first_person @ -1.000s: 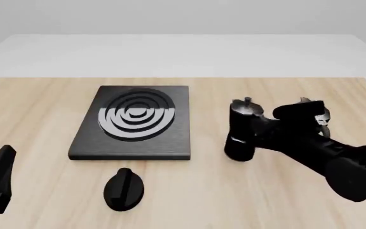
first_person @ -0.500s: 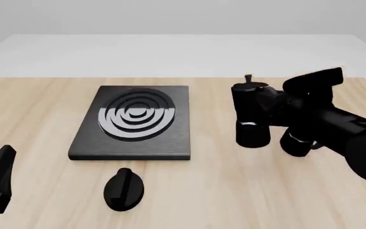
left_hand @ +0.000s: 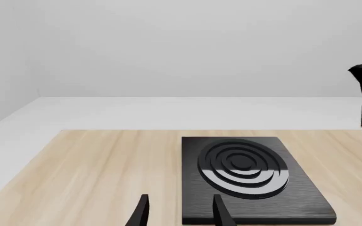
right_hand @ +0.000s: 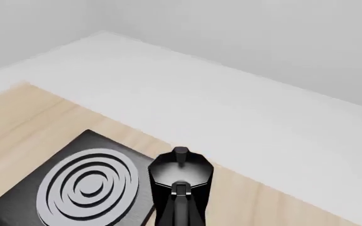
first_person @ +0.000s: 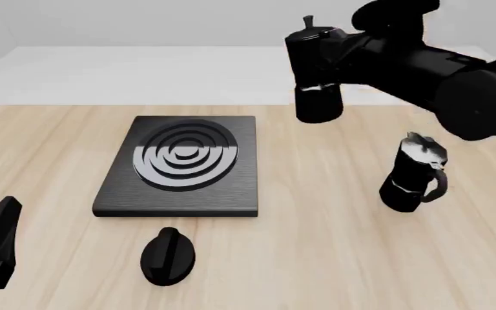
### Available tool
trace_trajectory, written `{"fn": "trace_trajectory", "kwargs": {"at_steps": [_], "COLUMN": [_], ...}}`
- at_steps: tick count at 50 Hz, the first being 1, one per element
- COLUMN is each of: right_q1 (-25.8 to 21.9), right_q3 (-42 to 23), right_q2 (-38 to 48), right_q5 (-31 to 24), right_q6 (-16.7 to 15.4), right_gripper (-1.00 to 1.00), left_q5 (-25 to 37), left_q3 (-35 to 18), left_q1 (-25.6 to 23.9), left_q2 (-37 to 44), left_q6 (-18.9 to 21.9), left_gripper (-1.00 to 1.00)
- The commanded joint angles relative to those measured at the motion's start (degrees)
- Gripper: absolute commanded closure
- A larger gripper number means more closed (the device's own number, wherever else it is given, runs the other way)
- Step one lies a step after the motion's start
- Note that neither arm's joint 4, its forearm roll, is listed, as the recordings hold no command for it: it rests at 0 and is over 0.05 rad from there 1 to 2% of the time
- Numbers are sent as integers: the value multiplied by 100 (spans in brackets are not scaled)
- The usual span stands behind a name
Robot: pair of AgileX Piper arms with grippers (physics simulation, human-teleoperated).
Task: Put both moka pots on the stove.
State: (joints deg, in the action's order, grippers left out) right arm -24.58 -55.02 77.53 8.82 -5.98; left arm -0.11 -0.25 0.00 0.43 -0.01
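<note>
While stove (first_person: 179, 166) rests on pale wood table (first_person: 317, 258), plain grey walls surround.

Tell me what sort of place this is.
Likely a simulated kitchen test bench: a bare wooden table against blank grey walls, with a stove, its separate knob, and two moka pots.

One moka pot (first_person: 317, 77) airborne, other (first_person: 412, 174) upright beside bare stove (first_person: 179, 166).

Wooden table (first_person: 317, 258) bears: stove (first_person: 179, 166) at 9 o'clock, oval knob (first_person: 168, 256) at 7, one moka pot (first_person: 412, 174) at 3.
</note>
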Motion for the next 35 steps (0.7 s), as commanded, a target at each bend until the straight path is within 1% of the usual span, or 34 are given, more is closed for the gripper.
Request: {"fn": "trace_trajectory", "kwargs": {"at_steps": [1,2,3,6,12,13,14,15,22,26,29,34,35], "right_q1": [-285,-286,-358,-451,-673,-708,-708,-734,-897,-974,-996,-1060,-1090], "right_q3": [-1931,-1937,-2234,-2636,-3468,-3728,-3736,-4063,-5159,-5809,-6183,-6657,-6893], "right_q2": [1103,1107,1360,1703,2382,2568,2572,2794,3508,4019,4311,4621,4769], "right_q5": [-294,-297,-353,-411,-653,-708,-712,-825,-1293,-1558,-1701,-1901,-2008], "right_q6": [-134,-134,-165,-200,-56,-47,-47,-6,131,261,322,320,324], "right_gripper": [100,100,100,100,100,100,100,100,100,100,100,100,100], "left_q5": [0,0,0,0,0,0,0,0,0,0,0,0,0], "left_q3": [0,0,0,0,0,0,0,0,0,0,0,0,0], "left_q1": [0,0,-1,0,0,-1,-1,0,1,0,0,0,0], "left_q2": [0,0,0,0,1,1,1,1,0,0,-1,1,-1], "left_q6": [0,0,0,1,0,1,1,0,0,0,0,0,1], "left_gripper": [-100,-100,-100,-100,-100,-100,-100,-100,-100,-100,-100,-100,-100]}}
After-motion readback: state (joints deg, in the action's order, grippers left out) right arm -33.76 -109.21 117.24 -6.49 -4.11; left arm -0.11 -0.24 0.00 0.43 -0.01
